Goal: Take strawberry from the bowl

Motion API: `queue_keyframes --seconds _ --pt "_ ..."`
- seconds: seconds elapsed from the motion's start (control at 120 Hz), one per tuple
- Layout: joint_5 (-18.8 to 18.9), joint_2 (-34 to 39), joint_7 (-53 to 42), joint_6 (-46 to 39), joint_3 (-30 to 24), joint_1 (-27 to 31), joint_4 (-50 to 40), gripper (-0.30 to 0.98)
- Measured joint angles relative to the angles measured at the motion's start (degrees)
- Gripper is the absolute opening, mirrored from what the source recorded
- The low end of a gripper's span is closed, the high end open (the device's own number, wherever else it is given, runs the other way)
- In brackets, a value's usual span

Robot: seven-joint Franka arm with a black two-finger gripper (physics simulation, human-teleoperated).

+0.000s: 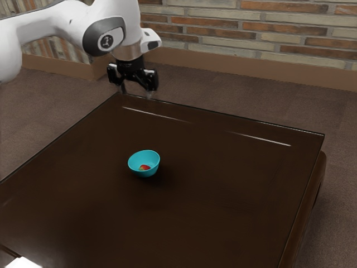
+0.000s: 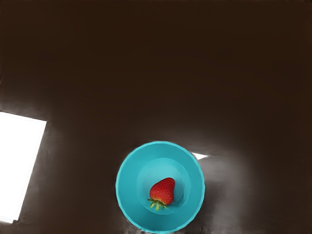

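My gripper (image 1: 135,92) hangs high above the table, toward the far side in the exterior view, with its two fingers apart and nothing between them. A turquoise bowl (image 1: 144,172) stands upright on the dark table, lower than the gripper and well apart from it. Inside the bowl lies a red strawberry (image 1: 144,167). From above, in the wrist view, the bowl (image 2: 129,187) appears round, and the strawberry (image 2: 163,190) rests on its bottom with the green leaves showing.
The dark brown table (image 1: 223,195) extends around the bowl on all sides. A bright white patch (image 2: 19,165) lies off to one side of the bowl, and a white shape (image 1: 22,263) shows at the exterior view's lower left. Behind the table stands a brick wall (image 1: 251,28).
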State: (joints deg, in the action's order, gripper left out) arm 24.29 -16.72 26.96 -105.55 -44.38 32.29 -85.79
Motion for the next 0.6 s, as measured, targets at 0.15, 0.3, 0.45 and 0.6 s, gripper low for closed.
queue_keyframes --seconds 0.15,0.3,0.45,0.6 --pt "-0.9 -1.7 -0.1 2.2 1.7 -0.1 -1.7 0.64" --pt "-3.4 -7.4 0.0 1.1 6.3 -1.0 -2.9 0.66" --pt "-2.9 -11.4 0.2 -1.0 6.6 -1.6 -4.8 0.59" --pt "-1.7 -14.0 0.2 -3.2 6.7 -1.7 -7.1 0.47"
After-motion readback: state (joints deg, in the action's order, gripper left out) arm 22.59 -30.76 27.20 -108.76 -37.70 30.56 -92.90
